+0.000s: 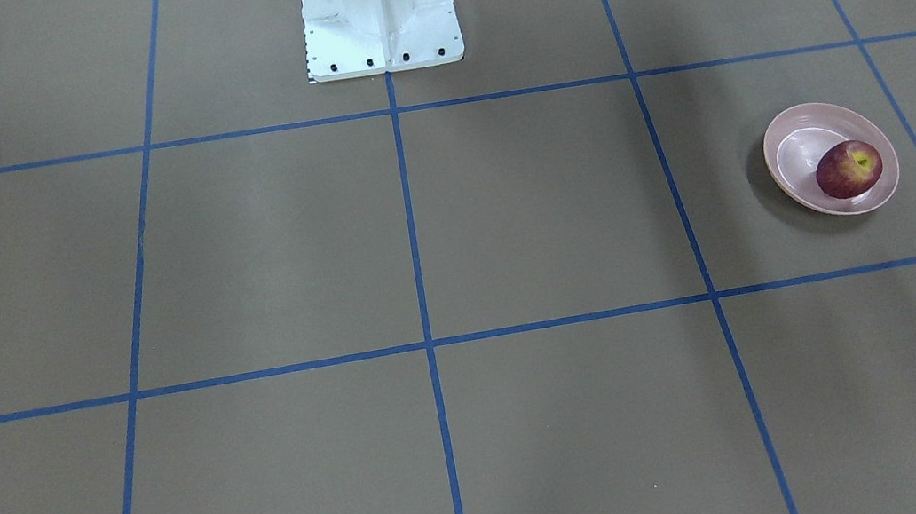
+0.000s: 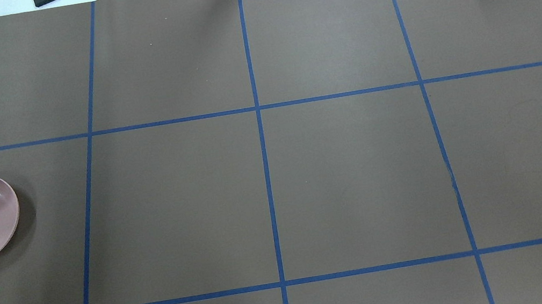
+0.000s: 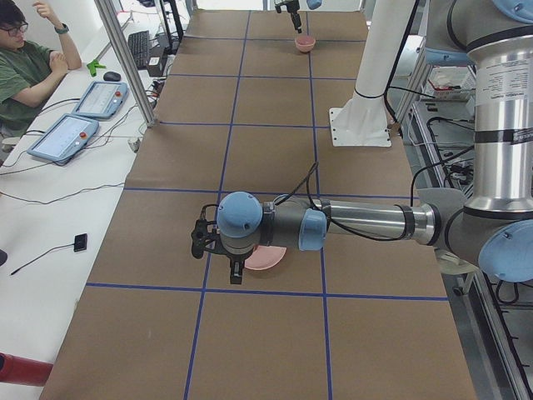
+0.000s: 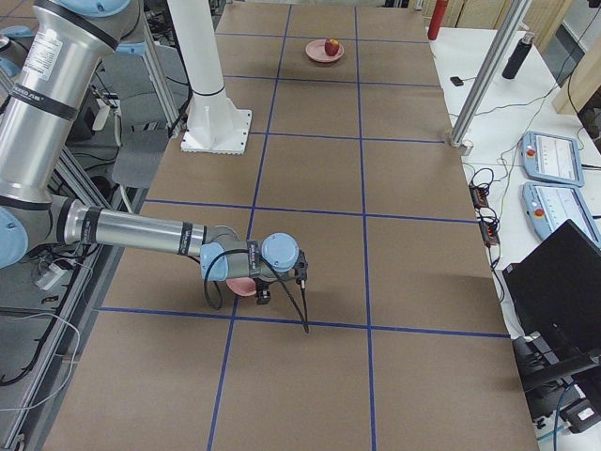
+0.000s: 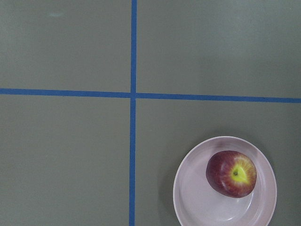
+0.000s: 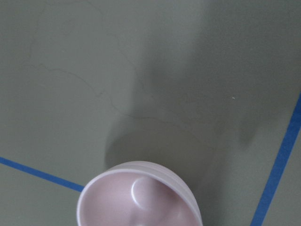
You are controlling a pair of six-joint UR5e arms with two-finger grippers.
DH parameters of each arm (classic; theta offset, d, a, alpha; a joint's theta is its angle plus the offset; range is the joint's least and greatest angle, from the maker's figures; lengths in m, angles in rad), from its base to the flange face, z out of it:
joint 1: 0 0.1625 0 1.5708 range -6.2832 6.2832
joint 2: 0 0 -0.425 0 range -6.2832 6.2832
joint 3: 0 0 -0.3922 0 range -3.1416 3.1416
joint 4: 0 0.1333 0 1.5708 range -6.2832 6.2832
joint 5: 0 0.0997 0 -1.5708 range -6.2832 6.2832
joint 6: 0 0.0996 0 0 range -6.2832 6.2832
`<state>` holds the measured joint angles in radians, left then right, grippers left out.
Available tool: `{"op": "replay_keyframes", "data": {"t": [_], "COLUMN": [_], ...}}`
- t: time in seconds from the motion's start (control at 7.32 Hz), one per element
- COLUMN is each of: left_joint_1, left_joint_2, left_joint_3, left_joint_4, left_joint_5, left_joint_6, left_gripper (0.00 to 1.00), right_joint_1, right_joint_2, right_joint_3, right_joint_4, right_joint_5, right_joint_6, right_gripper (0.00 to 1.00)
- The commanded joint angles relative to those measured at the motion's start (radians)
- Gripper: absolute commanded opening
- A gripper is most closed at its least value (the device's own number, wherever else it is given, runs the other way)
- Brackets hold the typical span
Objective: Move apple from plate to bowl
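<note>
Apple (image 1: 849, 169) on plate (image 1: 794, 149) lies below left end effector (image 3: 236, 271).

Even bright overhead light, soft shadows beside plate (image 1: 790, 130) and bowl (image 6: 141, 197); right wrist view slightly blurred

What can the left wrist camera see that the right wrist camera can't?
Only the left wrist view shows the dark red apple with a yellow-green patch, lying off-centre on the wide shallow pale pink plate, and two blue tape lines crossing. Only the right wrist view shows the small deep pale pink bowl, with nothing in the part that shows. Both show the brown table covering with blue tape on it.
</note>
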<state>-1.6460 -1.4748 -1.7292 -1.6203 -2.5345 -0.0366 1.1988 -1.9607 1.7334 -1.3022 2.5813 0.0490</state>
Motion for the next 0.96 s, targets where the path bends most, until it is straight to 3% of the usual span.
{"op": "replay_keyframes", "data": {"t": [0.0,0.41,0.82], "left_joint_1": [0.0,-0.002,-0.002], "left_joint_2": [-0.001,0.001,0.004], "left_joint_3": [-0.003,-0.032,-0.039], "left_joint_4": [-0.006,-0.006,-0.004], "left_joint_5": [0.0,0.002,0.002], "left_joint_6": [0.001,-0.002,-0.003], "left_gripper": [0.98,0.98,0.98], "right_joint_1": [-0.051,-0.064,-0.064], "right_joint_2": [0.045,0.034,-0.01], "right_joint_3": [-0.095,-0.098,-0.1], "right_joint_4": [0.088,0.107,0.157], "right_joint_5": [-0.023,-0.015,-0.015], "right_joint_6": [0.005,0.003,-0.005], "right_gripper": [1.0,0.95,0.05]}}
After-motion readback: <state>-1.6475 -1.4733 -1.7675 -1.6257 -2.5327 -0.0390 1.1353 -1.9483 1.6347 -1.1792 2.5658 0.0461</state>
